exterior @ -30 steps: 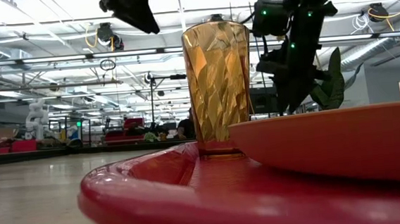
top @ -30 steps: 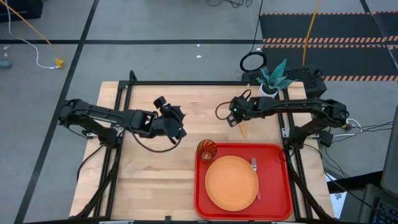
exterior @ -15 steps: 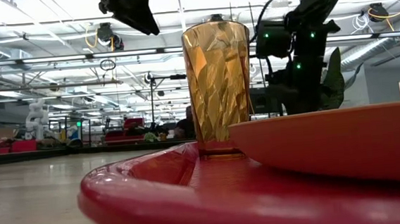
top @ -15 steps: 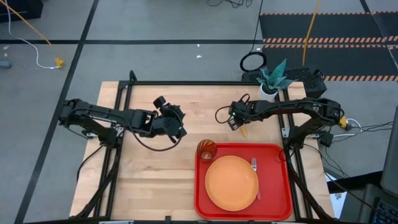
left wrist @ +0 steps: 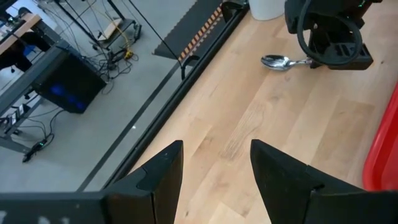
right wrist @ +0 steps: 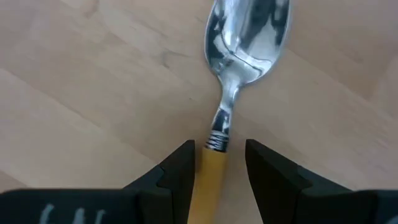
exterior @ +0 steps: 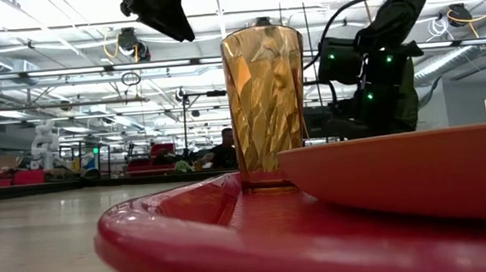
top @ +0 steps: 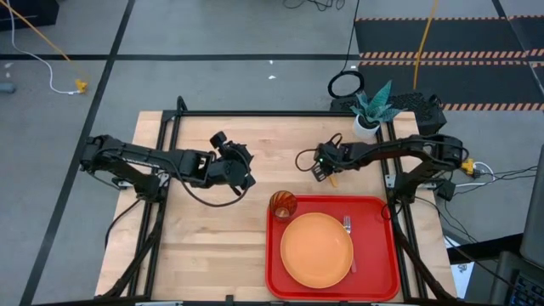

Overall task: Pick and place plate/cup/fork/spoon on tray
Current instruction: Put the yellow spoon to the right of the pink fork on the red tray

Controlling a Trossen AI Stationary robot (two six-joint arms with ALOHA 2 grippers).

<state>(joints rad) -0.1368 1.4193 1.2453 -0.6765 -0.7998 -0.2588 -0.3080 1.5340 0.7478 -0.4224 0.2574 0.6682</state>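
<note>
The spoon lies flat on the wooden table beyond the tray's far rim, with its silver bowl toward the far side and its orange handle toward the tray. My right gripper is low over it and open, one finger on either side of the handle's bowl end, with a gap showing. The red tray holds the orange plate, the amber cup and the fork. My left gripper is open and empty above the table's middle.
A white pot with a green plant stands at the table's far right corner, just beyond my right arm. Bare wood lies to the left of the tray. Black frame bars run along the table's far and side edges.
My right gripper has come down toward the spoon and a little toward the tray, until its fingers stand either side of the handle. The spoon has stayed where it was.
</note>
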